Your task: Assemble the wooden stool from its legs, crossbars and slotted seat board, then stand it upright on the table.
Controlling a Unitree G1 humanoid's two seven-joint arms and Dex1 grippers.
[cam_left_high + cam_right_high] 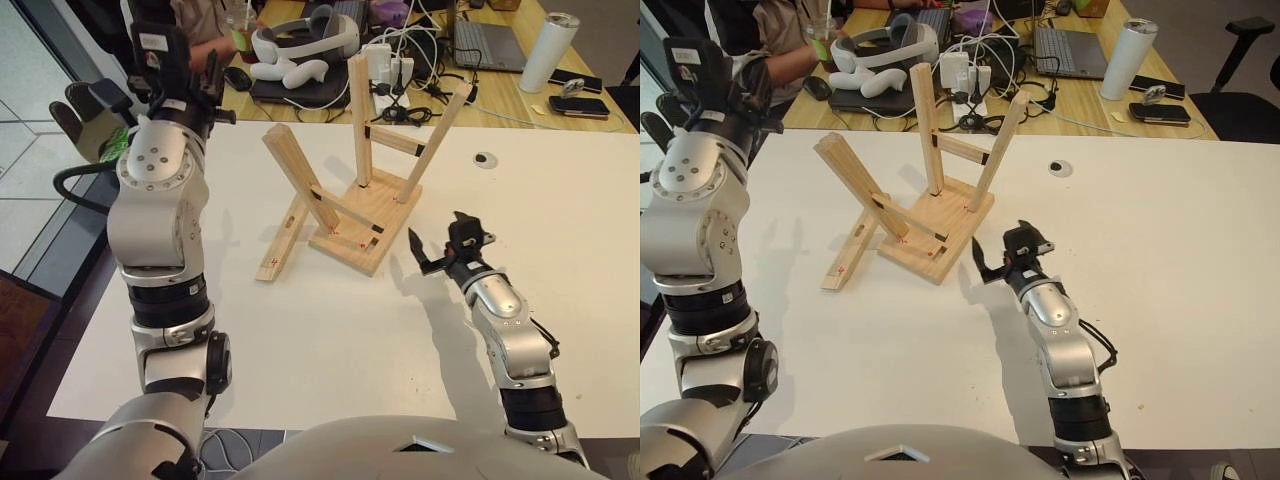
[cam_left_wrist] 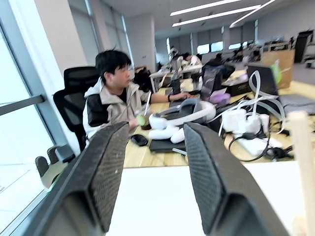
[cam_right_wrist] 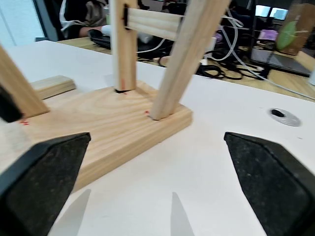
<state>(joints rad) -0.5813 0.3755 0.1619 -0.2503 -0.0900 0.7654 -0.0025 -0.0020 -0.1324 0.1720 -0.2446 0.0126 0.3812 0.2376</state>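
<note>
Left eye view: seat board lies flat on the table, nearer the far edge. Four legs: two stand in the board, a tilted leg leans leftward from it, and a loose leg lies just left. Two crossbars: one joins the standing pair, one sits low by the tilted leg. Right gripper, fingers apart and empty, is low just right of the board, with bare table beyond and along the near edge. Left gripper, fingers apart and empty, is raised over the left edge.

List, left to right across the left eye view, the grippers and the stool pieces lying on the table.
Left gripper, open → loose pale wooden leg lying flat → rectangular wooden seat board with legs standing in it → right gripper, open.
</note>
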